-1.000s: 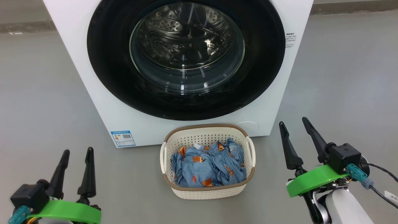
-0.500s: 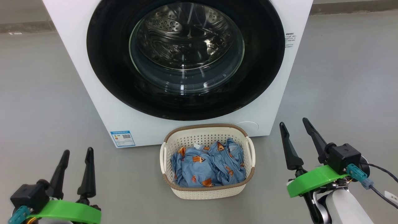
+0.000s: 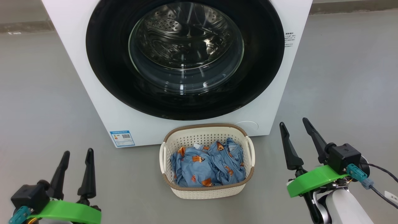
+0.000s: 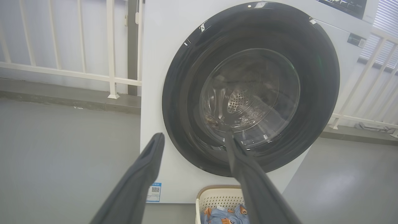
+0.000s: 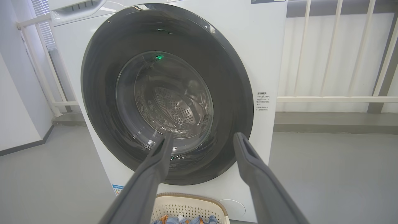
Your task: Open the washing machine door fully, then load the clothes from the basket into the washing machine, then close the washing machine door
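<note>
Washing machine door closed, clothes in basket.
Your left fingers, lower left, are spread wide and empty; the basket sits bottom centre, just below the door; your right fingers, lower right, are equally wide and empty.

I find no word that I can read for certain from here. On the white front of the washing machine, at about seven o'clock from the washing machine door, sits a blue sticker with a QR code and lines of print too small to make out. At about three o'clock from the door there is a small printed block of dark characters in several short lines, also too fine to read. A white tag at four o'clock in my head view carries dark marks that I cannot decipher.
</note>
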Tool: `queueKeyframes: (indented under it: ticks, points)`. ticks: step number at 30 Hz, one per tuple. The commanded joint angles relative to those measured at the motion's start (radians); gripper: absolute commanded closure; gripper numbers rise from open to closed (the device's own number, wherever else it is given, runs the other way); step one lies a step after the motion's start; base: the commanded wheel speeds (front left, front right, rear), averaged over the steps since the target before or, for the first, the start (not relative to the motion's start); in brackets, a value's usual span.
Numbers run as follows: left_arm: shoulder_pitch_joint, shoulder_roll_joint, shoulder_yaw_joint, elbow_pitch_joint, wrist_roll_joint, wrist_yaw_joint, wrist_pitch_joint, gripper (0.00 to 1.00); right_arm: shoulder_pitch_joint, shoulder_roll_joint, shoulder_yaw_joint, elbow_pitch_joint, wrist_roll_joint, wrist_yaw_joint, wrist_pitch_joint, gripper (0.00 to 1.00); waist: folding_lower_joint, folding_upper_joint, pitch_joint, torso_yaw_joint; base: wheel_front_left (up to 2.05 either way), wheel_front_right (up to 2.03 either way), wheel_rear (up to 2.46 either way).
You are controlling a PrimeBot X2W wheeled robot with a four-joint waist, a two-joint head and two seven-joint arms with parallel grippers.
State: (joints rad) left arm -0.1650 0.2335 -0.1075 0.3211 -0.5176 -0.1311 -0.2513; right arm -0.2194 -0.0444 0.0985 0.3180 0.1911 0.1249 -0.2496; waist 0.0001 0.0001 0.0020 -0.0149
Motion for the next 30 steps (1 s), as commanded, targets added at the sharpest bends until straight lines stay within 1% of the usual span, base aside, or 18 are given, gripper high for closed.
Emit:
queueKeyframes:
  ticks: [1, 7, 13, 30]
  points:
    - [-0.046, 0.031, 0.031, -0.015, -0.006, 0.000, -0.010, 0.00, -0.036, -0.006, 0.024, -0.025, -0.002, 0.006, -0.012, 0.00, 0.0000, -0.0001, 0.000, 0.000, 0.00, 0.00, 0.00]
    - [-0.048, 0.032, 0.039, -0.018, 0.001, 0.000, -0.010, 0.00, -0.035, -0.006, 0.024, -0.028, -0.002, 0.006, -0.012, 0.00, 0.0000, -0.0001, 0.003, 0.000, 0.08, 0.08, -0.16]
    - [-0.048, 0.031, 0.040, -0.015, 0.009, 0.000, -0.010, 0.00, -0.034, -0.006, 0.024, -0.030, -0.003, 0.006, -0.012, 0.00, 0.0000, -0.0001, 0.004, 0.000, 0.52, 0.52, -1.03]
    - [-0.046, 0.031, 0.042, -0.023, -0.006, 0.000, -0.010, 0.00, -0.036, -0.006, 0.020, -0.029, -0.002, 0.006, -0.012, 0.00, 0.0000, -0.0001, 0.005, -0.002, 1.05, 1.05, -2.10]
